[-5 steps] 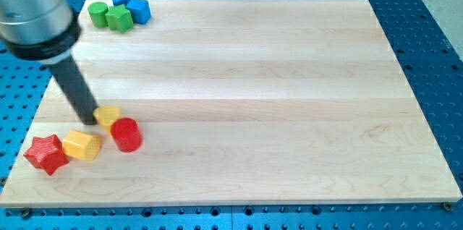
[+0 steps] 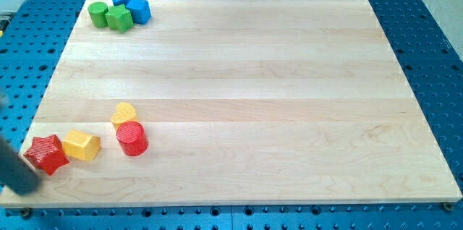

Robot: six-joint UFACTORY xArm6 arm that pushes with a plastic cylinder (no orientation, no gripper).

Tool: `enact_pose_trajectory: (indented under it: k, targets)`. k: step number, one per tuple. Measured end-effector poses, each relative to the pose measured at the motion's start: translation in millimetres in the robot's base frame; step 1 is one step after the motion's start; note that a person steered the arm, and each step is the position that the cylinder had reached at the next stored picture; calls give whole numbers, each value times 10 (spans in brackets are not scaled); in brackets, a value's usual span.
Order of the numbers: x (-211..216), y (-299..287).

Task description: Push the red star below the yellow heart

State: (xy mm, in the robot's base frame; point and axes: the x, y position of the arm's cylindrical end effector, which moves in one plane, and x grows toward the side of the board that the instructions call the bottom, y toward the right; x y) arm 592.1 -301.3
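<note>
The red star [image 2: 46,153] lies near the board's bottom left corner. A yellow block [image 2: 81,145] touches its right side. The yellow heart [image 2: 124,114] sits up and to the right of them, with a red cylinder [image 2: 132,138] touching its lower edge. My rod comes in from the view's left edge and its tip [image 2: 27,188] rests at the board's bottom left corner, just below and left of the red star.
A green cylinder [image 2: 98,14], a green block [image 2: 119,19] and two blue blocks [image 2: 139,10] cluster at the board's top left corner. The wooden board [image 2: 246,100] lies on a blue perforated table.
My tip has moved from just left of the yellow heart down to the bottom left corner, below the red star. The heart and the red cylinder sit slightly further right than before.
</note>
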Motion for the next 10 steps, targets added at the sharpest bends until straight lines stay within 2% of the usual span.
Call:
enact_pose_trajectory:
  k: [1, 3, 5, 6, 7, 8, 9, 10]
  targets:
    - [-278, 222]
    - [-323, -32]
    - [-298, 787]
    - [-157, 328]
    - [30, 604]
    - [56, 1140]
    - [-161, 1581]
    - [-513, 1748]
